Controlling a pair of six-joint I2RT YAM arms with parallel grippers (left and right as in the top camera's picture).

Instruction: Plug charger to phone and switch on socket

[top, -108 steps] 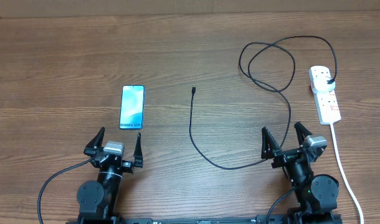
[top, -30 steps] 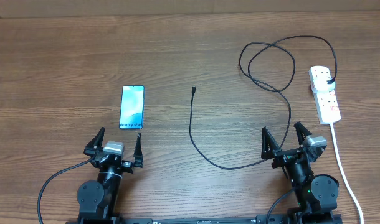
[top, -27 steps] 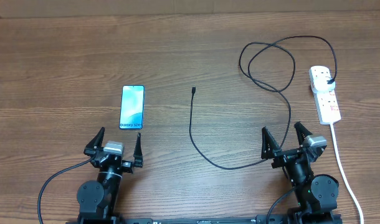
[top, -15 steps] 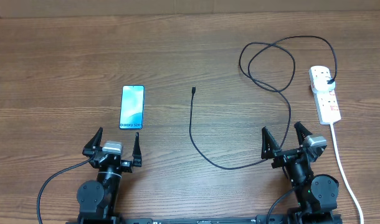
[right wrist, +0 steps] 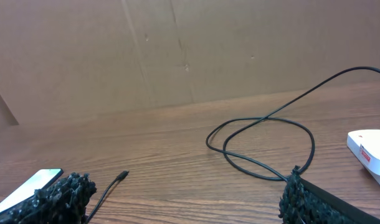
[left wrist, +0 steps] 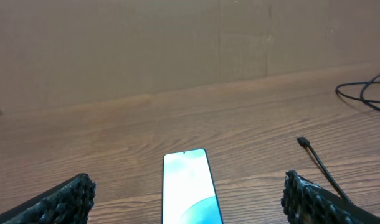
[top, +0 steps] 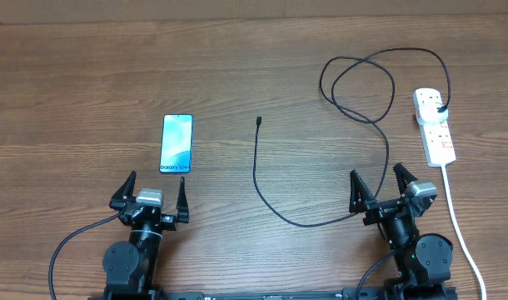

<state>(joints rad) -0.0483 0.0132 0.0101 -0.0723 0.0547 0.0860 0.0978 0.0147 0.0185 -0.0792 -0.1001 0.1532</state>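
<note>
Opening step: left pincer [top: 151,190] and right pincer [top: 379,185] gape empty at the bench's [top: 87,75] near edge; next, probably, grasp the charger [top: 255,158] by its tip.

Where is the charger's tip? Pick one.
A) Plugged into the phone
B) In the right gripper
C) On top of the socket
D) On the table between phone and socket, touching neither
D: the charger tip lies loose on the table, well clear of the phone on one side and the socket on the other.
</note>
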